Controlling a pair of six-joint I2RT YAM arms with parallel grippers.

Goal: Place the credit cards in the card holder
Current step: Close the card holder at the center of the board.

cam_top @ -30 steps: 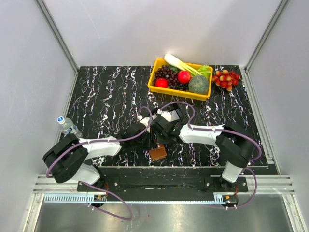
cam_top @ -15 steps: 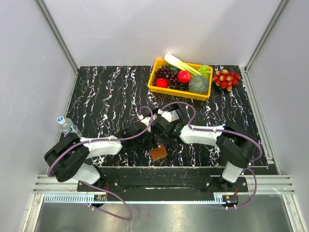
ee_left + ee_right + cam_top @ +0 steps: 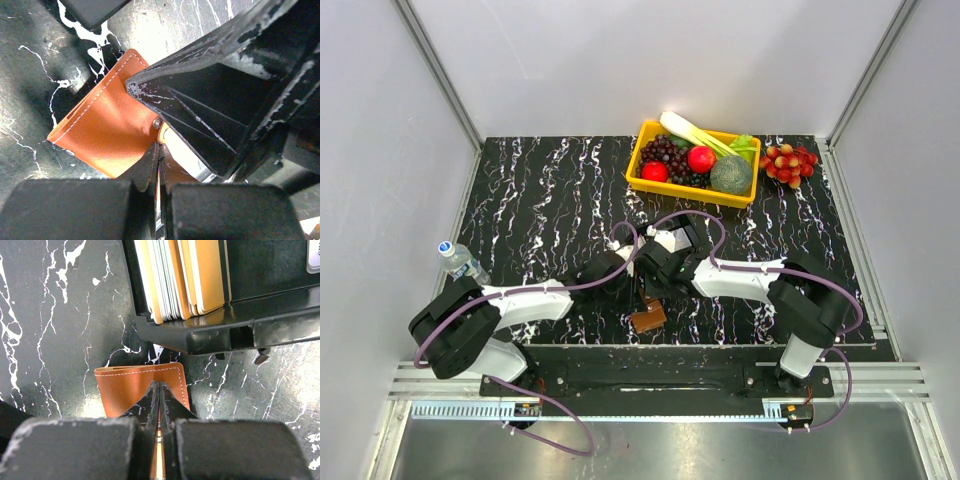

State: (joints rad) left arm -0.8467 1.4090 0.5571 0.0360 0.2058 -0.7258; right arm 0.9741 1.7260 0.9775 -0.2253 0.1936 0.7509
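The brown card holder [image 3: 647,318] lies near the table's front edge, under both grippers. In the left wrist view the card holder [image 3: 100,135] shows its snap, and my left gripper [image 3: 159,150] is shut on its thin edge. My right gripper [image 3: 159,385] is shut on a thin orange-edged card held edge-on over the card holder [image 3: 127,387]. That card's pale face [image 3: 187,157] shows under the right fingers [image 3: 200,115]. More credit cards [image 3: 175,275] stand in the small black box [image 3: 200,335] just beyond. From above, the two grippers [image 3: 638,292] [image 3: 652,294] meet.
A yellow bin [image 3: 638,175] of fruit and vegetables stands at the back. A bunch of red grapes [image 3: 790,162] lies to its right. A water bottle [image 3: 460,262] lies at the left edge. The black box sits close behind the card holder.
Both grippers stay together over the card holder. The left arm has shifted slightly; the card holder has barely moved.
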